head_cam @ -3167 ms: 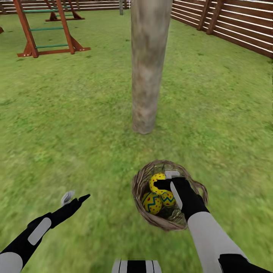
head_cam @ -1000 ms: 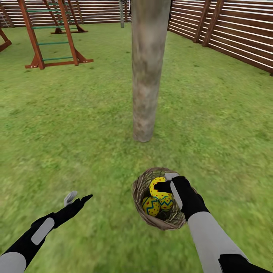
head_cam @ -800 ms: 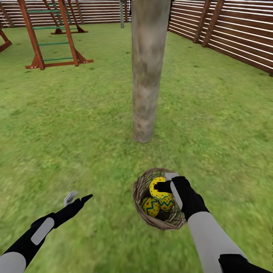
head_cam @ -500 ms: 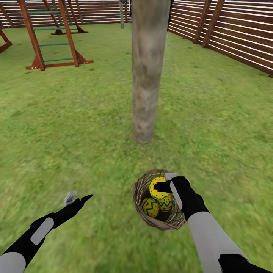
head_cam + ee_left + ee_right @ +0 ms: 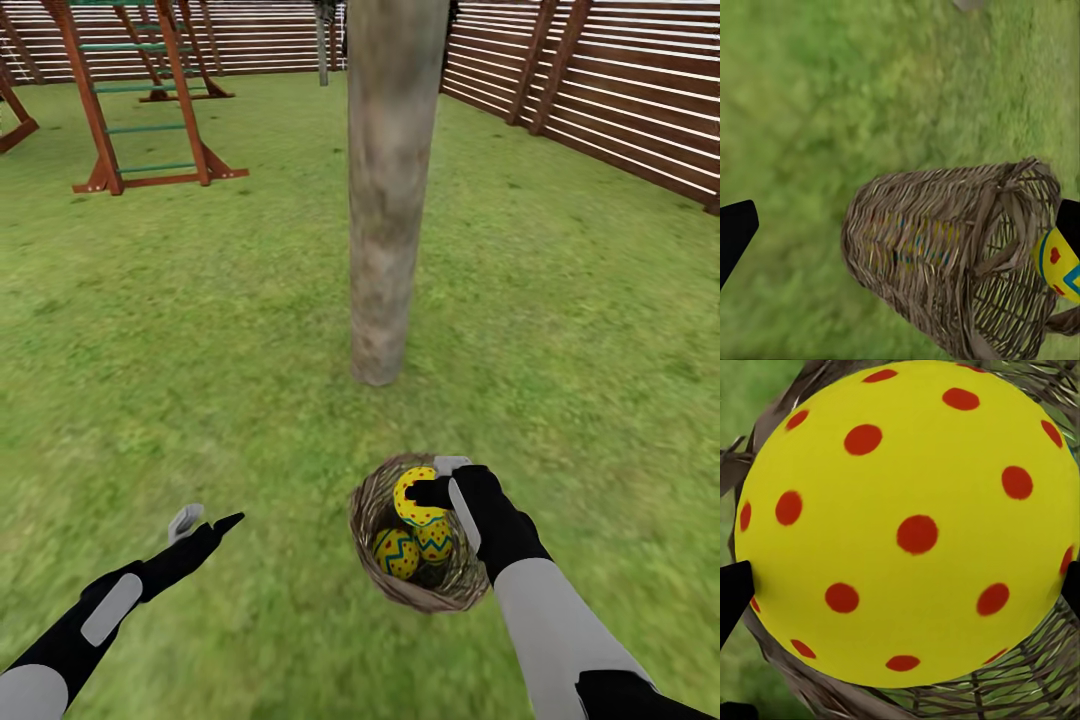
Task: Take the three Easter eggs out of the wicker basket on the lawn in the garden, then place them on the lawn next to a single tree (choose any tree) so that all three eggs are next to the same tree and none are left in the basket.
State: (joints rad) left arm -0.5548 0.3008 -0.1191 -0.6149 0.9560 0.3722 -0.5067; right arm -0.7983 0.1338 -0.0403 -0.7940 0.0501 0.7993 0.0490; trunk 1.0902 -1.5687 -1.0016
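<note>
The wicker basket [image 5: 388, 585] sits on the lawn [image 5: 200, 350] just in front of the tree [image 5: 385, 200], a thick grey-brown trunk. Over the basket's far rim my right gripper [image 5: 432, 482] is shut on one Easter egg [image 5: 410, 497], yellow with red dots. Two more Easter eggs [image 5: 397, 552] [image 5: 437, 538] lie inside the basket below it. The right wrist view has the held egg [image 5: 911, 525] between the dark fingertips [image 5: 731, 592], with wicker [image 5: 1020, 690] behind. My left gripper [image 5: 205, 522] hovers open and empty over grass, left of the basket [image 5: 945, 255].
A red-brown wooden play frame [image 5: 140, 110] with green rungs stands at the far left. A slatted wooden fence [image 5: 620, 110] runs along the right side and the back. Open grass lies on both sides of the trunk.
The whole view has shifted, so the camera has moved. The basket now looks smaller and lower under my right gripper, which still holds the egg. The left arm keeps its pose.
</note>
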